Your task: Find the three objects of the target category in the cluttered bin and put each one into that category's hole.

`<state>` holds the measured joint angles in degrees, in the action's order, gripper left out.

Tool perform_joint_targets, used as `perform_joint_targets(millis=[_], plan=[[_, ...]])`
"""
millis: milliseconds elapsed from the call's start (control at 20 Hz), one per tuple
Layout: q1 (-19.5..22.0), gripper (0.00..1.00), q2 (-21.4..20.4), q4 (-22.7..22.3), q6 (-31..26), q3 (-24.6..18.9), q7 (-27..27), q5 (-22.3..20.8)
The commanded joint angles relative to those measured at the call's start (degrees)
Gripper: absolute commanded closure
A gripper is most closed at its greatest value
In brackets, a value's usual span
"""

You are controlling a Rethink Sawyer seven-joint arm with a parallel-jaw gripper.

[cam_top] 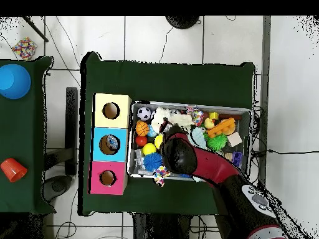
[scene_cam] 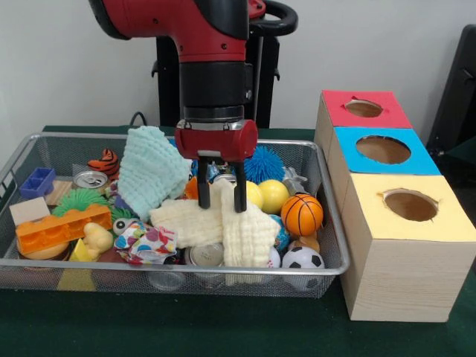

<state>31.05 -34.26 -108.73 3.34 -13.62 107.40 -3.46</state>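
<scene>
My gripper (scene_cam: 222, 207) hangs low over the middle of the wire bin (scene_cam: 89, 265), open. Its two black fingers (scene_cam: 203, 192) straddle a raised fold of a cream cloth (scene_cam: 245, 234) that lies across the clutter. A mint-green cloth (scene_cam: 151, 171) is bunched just to the left, and a small patterned cloth (scene_cam: 145, 242) lies near the front. In the overhead view the arm (cam_top: 187, 159) covers the gripper; the cream cloth (cam_top: 163, 115) shows beside it. Right of the bin stand three wooden boxes with round holes: red (scene_cam: 364, 108), blue (scene_cam: 383, 149) and yellow (scene_cam: 410, 205).
The bin also holds a basketball (scene_cam: 302, 214), yellow ball (scene_cam: 273, 195), soccer ball (scene_cam: 303, 259), blue spiky ball (scene_cam: 264, 163), cans (scene_cam: 91, 179), an orange block (scene_cam: 63, 227) and a yellow duck (scene_cam: 97, 239). A blue bowl (cam_top: 14, 81) and red cup (cam_top: 12, 168) sit on a side table.
</scene>
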Motion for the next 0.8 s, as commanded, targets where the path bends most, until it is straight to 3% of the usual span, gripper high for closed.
perform_joint_targets(millis=[50,400,800], plan=[[3.36,0.0,5.49,3.43,-0.98,-6.27,2.3,-5.6],[6.52,0.0,9.38,7.26,-4.08,-9.45,-0.43,-9.02],[7.63,0.0,8.84,6.67,-4.54,-10.05,1.23,-10.29]])
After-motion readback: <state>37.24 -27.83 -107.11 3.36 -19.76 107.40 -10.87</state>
